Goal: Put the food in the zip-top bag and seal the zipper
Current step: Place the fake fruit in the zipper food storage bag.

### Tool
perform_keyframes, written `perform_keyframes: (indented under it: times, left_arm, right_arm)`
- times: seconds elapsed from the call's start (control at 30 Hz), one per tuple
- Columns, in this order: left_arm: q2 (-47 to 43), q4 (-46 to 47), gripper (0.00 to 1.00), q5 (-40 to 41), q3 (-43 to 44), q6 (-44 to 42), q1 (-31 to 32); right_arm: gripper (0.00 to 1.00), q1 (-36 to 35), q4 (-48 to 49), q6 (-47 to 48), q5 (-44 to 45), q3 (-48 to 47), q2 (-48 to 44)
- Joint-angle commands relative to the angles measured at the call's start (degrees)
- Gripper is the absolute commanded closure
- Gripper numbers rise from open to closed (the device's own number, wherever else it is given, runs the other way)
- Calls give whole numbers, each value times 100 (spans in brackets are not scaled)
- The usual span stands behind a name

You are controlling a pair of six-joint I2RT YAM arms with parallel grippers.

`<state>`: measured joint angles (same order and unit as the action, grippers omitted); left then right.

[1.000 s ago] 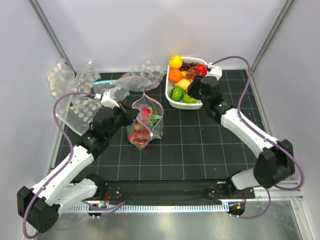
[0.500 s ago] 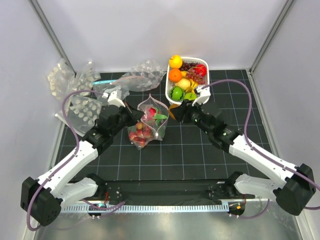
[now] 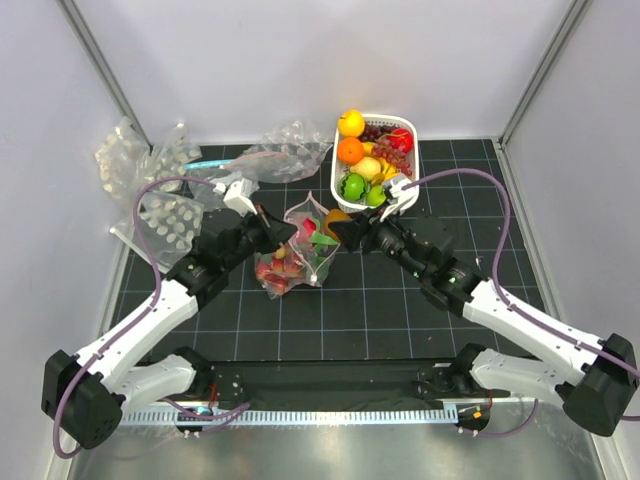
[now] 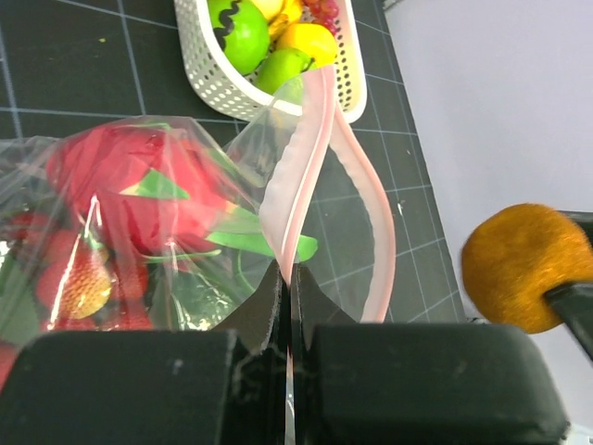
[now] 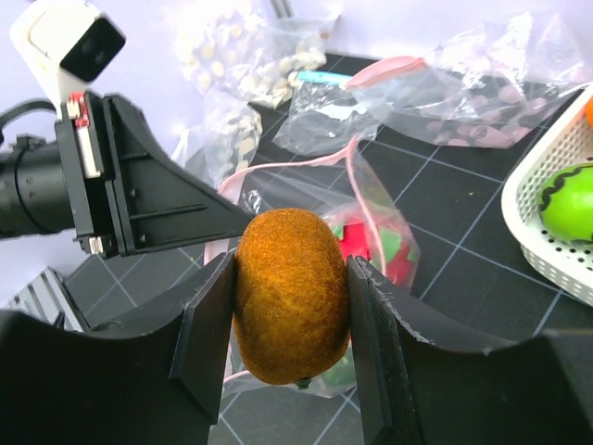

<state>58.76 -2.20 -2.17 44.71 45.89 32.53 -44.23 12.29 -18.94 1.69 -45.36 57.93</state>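
Landmark: white basket (image 4: 222, 88) of round fruits, on the black gridded mat (image 3: 400, 310).
Zip-top bag (image 3: 295, 250): near the basket, just off its near-left corner, held up with its mouth gaping toward the basket.
Zipper (image 4: 320, 139): unsealed. The two pink lips bow well apart, touching only at the two ends of the mouth.
Food (image 4: 120, 195): inside the bag, on the side away from the basket. It is strawberries, a red-pink dragon fruit and green leaves.
Left gripper (image 4: 289, 311): at the middle of the bag mouth's left lip. Jaws pressed together on one zipper lip, holding the mouth up.
Right gripper (image 3: 345, 228): between basket and bag. Jaws part-spread, clamped on either side of the fuzzy fruit.
Fuzzy orange-brown fruit (image 5: 292, 297): airborne on the basket side of the bag mouth, just beside the open lips and not yet inside.
Spare bags (image 3: 285, 150): crumpled, well to the left of the basket.
Done (judged): most of the filling, since the listed food is bagged.
Left (judged): drop the held fruit through the mouth, withdraw, then press the lips shut along the whole strip.
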Motion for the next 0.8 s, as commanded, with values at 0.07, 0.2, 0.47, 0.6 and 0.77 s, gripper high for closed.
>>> perform_keyframes:
  times: [0.07, 0.2, 0.47, 0.6, 0.77]
  left_arm:
    - [-5, 448, 100, -319, 214, -194, 86]
    - [-5, 510, 100, -363, 205, -221, 148]
    - [-14, 536, 100, -406, 205, -308, 201]
    - [-102, 527, 100, -345, 187, -352, 209]
    - [-163, 527, 100, -328, 179, -379, 209]
  right_arm:
    - [75, -331, 309, 355, -99, -157, 270]
    - [74, -586, 117, 601, -3, -393, 595]
    - [22, -904, -351, 866, 919, -746, 1019]
    - [23, -912, -412, 795, 1508, -641, 756]
    - [41, -912, -763, 603, 2544, -745, 798]
